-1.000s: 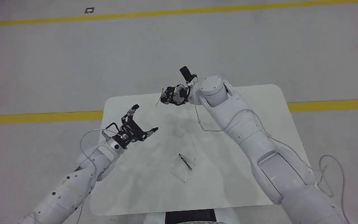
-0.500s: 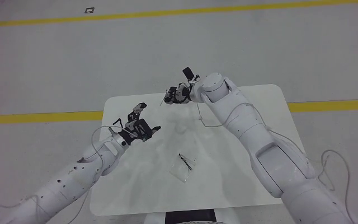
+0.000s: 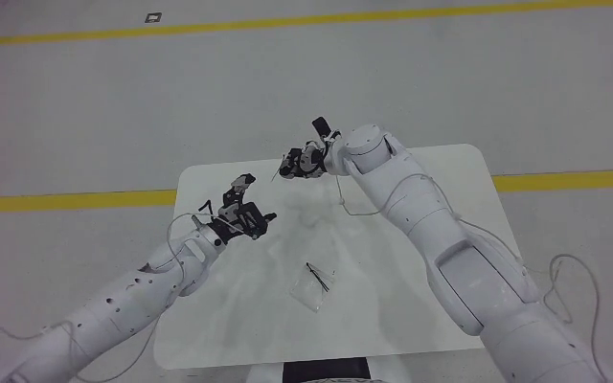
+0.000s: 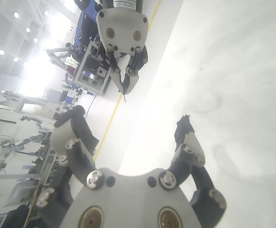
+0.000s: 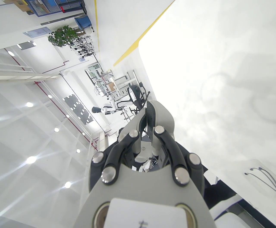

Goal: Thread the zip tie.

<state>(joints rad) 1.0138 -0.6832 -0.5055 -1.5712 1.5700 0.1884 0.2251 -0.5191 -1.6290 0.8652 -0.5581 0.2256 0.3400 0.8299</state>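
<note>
The right tool (image 4: 124,86) is clamped on a thin dark zip tie (image 4: 125,98), whose free end pokes from its tips toward the left tool (image 4: 129,121). The left tool, fingers spread wide, faces it, near but apart, above the far side of the desk (image 3: 383,316).

White table (image 3: 259,326), clear bag (image 3: 308,295), zip ties (image 3: 317,277)

Nothing legible (tiny-print label (image 4: 124,2) behind the right pincer (image 4: 124,91)).
</note>
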